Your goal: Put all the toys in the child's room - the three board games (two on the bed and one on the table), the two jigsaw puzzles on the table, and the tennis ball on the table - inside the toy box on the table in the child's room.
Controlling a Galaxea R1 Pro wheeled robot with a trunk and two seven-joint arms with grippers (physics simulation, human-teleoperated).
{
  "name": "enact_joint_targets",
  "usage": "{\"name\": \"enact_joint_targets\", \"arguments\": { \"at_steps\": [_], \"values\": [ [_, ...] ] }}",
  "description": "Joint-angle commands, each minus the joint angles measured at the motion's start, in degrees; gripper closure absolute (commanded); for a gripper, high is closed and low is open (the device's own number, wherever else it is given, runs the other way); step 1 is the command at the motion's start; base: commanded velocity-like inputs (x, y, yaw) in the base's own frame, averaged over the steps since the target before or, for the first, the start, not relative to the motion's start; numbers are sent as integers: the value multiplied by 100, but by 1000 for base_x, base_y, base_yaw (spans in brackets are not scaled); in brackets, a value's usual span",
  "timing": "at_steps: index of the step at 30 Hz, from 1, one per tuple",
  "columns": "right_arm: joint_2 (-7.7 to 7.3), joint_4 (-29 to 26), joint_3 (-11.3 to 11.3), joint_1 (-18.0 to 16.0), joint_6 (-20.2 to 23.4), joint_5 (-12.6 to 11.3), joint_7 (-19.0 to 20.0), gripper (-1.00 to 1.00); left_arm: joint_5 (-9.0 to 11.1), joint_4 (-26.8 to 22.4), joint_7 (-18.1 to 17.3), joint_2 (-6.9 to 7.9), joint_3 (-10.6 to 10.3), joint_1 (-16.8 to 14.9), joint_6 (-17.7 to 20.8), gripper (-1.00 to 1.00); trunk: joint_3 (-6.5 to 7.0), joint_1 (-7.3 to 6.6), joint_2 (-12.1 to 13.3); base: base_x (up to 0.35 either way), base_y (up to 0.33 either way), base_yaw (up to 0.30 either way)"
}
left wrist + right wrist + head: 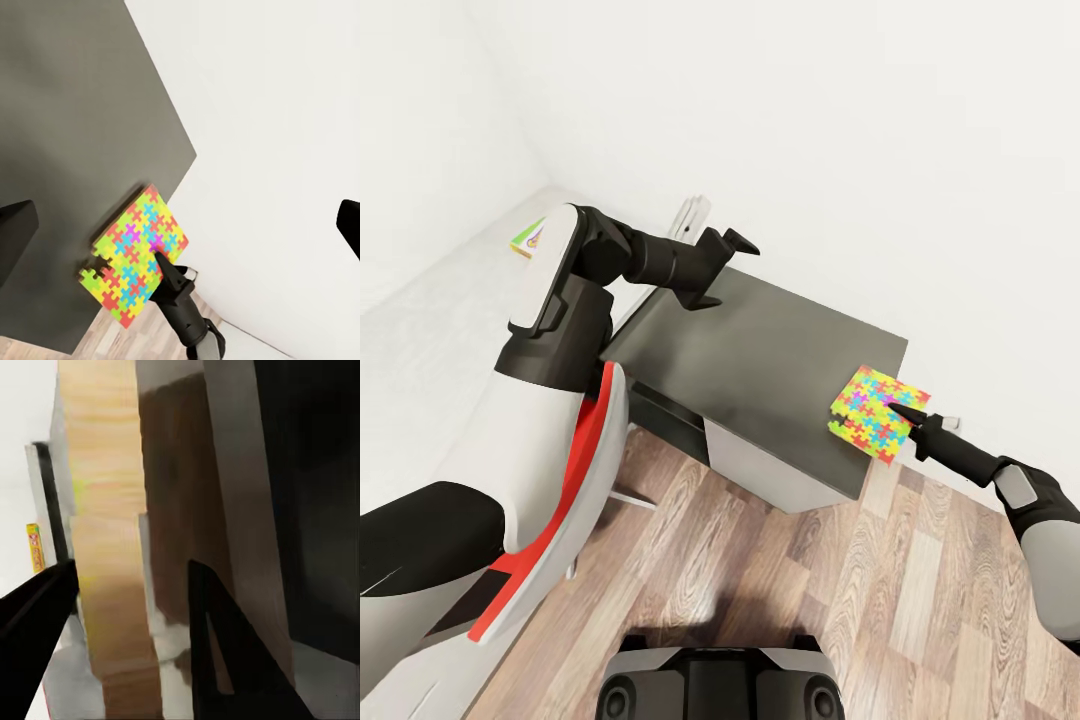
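Item one: a flat, square jigsaw puzzle in many bright colours (pixel 877 412), which we record lying at the right-hand corner of the dark grey rectangular tabletop (pixel 760 350), its outer edge overhanging the tabletop's rim. In the left wrist view the same jigsaw puzzle (pixel 135 253) sits at the tabletop's (pixel 82 135) corner, next to the white wall (pixel 277 127).

Item two: our right hand (pixel 908 412), black and slender, reaching in from the right. One finger lies across the top face of the jigsaw puzzle; the left wrist view shows that finger (pixel 166 276) pressed on the puzzle's upper surface. We cannot see the lower finger, so we cannot tell whether the puzzle is truly clamped. In the right wrist view two dark fingers (pixel 225 652) frame a pale, wood-coloured slab edge between them, blurred.

Item three: our left hand (pixel 722 268), black, held above the far left part of the tabletop with its fingers spread wide and nothing between them.

Item four: a small flat box with a green, yellow and white cover (pixel 528 238), lying on the white bed (pixel 430 340) at the left, well apart from the tabletop.

Item five: wood-plank floor (pixel 780 590) beneath.
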Motion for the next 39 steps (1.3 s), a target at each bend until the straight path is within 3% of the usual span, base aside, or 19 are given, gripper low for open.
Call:
{"name": "enact_joint_targets", "arguments": {
  "at_steps": [1, 18, 39],
  "values": [
    [-14, 6, -17, -5, 1, 50, 9, 100, 36, 0, 47, -2, 5, -5, 16, -100, -8, 4, -9, 0, 0, 0],
    [-61, -44, -12, -1, -1, 54, 17, 100, 38, -3, 47, 10, 3, 34, 31, -100, -8, 4, -9, 0, 0, 0],
    [38, -1396, 36, 364, 277, 55, 211, 100, -33, -72, 90, 136, -27, 321, 156, -100, -8, 4, -9, 0, 0, 0]
  ]
}}
